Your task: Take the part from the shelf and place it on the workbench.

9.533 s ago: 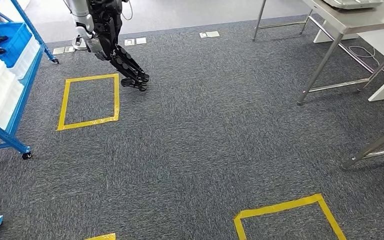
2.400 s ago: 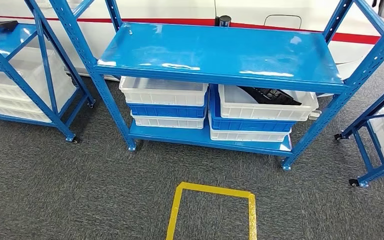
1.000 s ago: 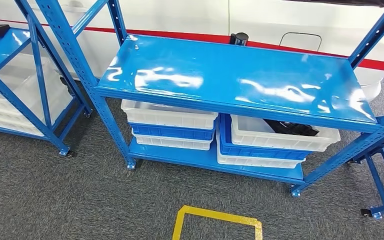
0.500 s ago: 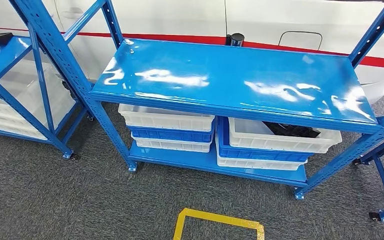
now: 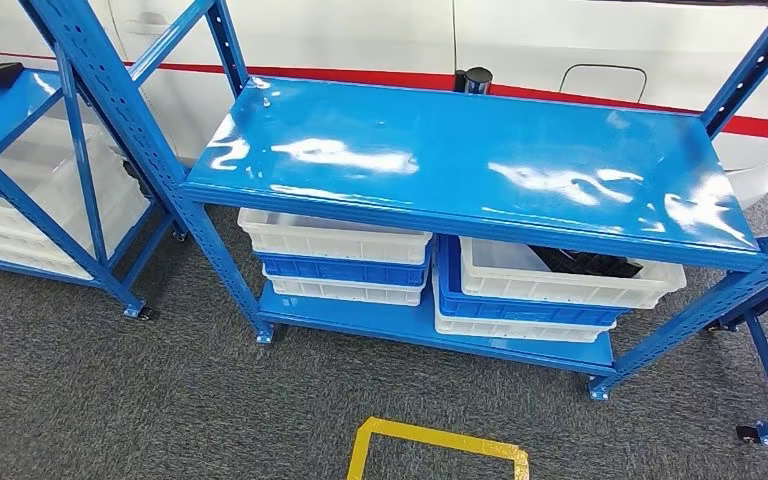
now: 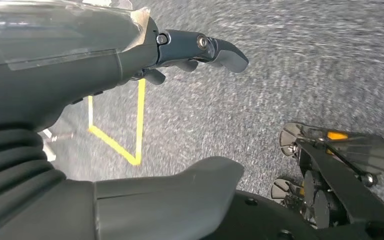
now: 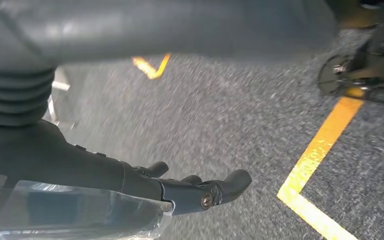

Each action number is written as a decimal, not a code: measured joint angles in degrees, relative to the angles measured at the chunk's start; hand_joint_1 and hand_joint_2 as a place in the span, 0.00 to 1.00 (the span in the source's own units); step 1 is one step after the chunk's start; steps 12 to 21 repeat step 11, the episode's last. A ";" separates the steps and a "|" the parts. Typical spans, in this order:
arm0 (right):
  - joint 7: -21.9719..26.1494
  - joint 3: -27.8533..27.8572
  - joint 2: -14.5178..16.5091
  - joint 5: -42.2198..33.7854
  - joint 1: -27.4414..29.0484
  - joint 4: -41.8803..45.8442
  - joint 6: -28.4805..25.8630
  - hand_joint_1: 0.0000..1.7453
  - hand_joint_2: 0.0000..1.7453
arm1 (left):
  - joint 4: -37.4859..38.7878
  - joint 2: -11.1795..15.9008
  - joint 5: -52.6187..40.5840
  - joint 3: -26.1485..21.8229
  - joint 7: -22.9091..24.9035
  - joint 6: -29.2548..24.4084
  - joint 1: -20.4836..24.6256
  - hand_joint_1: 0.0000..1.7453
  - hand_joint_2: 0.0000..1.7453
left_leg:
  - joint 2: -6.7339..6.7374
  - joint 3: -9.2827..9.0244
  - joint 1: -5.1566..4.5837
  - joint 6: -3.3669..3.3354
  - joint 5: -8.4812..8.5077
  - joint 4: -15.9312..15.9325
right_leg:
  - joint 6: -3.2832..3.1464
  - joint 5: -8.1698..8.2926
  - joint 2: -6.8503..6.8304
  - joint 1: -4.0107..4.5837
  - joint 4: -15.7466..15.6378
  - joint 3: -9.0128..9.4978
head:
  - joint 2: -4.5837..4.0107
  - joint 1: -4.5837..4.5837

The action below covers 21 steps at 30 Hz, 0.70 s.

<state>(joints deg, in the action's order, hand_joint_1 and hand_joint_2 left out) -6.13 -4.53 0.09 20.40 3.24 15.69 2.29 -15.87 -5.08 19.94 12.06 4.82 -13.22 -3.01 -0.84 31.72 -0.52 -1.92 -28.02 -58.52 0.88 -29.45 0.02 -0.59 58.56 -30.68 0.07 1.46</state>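
The head view shows the blue shelf (image 5: 480, 165) with a black part (image 5: 585, 262) lying in a white bin (image 5: 560, 285) low down, far from both hands. The wrist views show the left hand (image 6: 130, 125) and right hand (image 7: 130, 165) over grey carpet (image 7: 240, 120), fingers apart, holding nothing.

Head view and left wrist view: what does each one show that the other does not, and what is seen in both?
Head view alone: the blue shelf, with white and blue bins stacked under its top board, and a dark part lying in the upper white bin on the right.
Left wrist view alone: the left hand, holding nothing, its fingers apart above the floor.
Both: the grey carpet and yellow tape marking a square on it; whether it is the same square cannot be told.
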 joint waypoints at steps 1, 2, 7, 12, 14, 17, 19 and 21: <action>0.35 0.22 0.00 -1.21 0.32 0.32 -0.11 0.00 0.00 | -0.35 0.29 -1.17 -0.66 -0.28 0.76 -0.36 0.00 0.75 | 0.00 0.00 0.00 0.00 0.00 0.00 | 0.00 0.00 0.00 0.00 -0.03 0.00 | 0.00 0.00; 0.71 0.42 -0.01 -2.48 0.63 0.66 -0.24 0.00 0.00 | -0.71 0.62 -2.43 -1.33 -0.57 1.57 -0.70 0.00 0.50 | 0.00 0.00 -0.01 -0.01 -0.01 0.00 | 0.00 0.00 0.00 -0.01 -0.05 0.00 | 0.00 0.00; 2.58 1.46 -0.07 -8.93 2.10 2.41 -0.88 0.00 0.00 | -2.48 2.12 -8.76 -4.72 -2.10 5.67 -2.26 0.00 0.25 | 0.00 0.03 -0.02 -0.06 -0.06 0.00 | 0.01 -0.01 0.00 -0.03 -0.11 0.01 | 0.00 0.00; 3.88 2.14 -0.11 -13.42 3.10 3.61 -1.33 1.00 0.00 | -3.70 3.11 -13.14 -6.94 -3.15 8.54 -3.32 1.00 0.00 | 0.00 0.03 -0.03 -0.11 -0.12 0.00 | 0.01 -0.01 0.00 -0.03 -0.12 0.01 | 0.00 0.01; 3.88 2.14 -0.11 -13.42 3.10 3.61 -1.33 1.00 0.00 | -3.70 3.11 -13.14 -6.94 -3.15 8.54 -3.32 1.00 0.00 | 0.00 0.03 -0.03 -0.11 -0.12 0.00 | 0.01 -0.01 0.00 -0.03 -0.12 0.01 | 0.00 0.01; 3.88 2.14 -0.11 -13.42 3.10 3.61 -1.33 1.00 0.00 | -3.70 3.11 -13.14 -6.94 -3.15 8.54 -3.32 1.00 0.00 | 0.00 0.03 -0.03 -0.11 -0.12 0.00 | 0.01 -0.01 0.00 -0.03 -0.12 0.01 | 0.00 0.01; 3.88 2.14 -0.11 -13.42 3.10 3.61 -1.33 1.00 0.00 | -3.70 3.11 -13.14 -6.94 -3.15 8.54 -3.32 1.00 0.00 | 0.00 0.03 -0.03 -0.11 -0.12 0.00 | 0.01 -0.01 0.00 -0.03 -0.12 0.01 | 0.00 0.01; 3.88 2.14 -0.11 -13.42 3.10 3.61 -1.33 1.00 0.00 | -3.70 3.11 -13.14 -6.94 -3.15 8.54 -3.32 1.00 0.00 | 0.00 0.03 -0.03 -0.11 -0.12 0.00 | 0.01 -0.01 0.00 -0.03 -0.12 0.01 | 0.00 0.01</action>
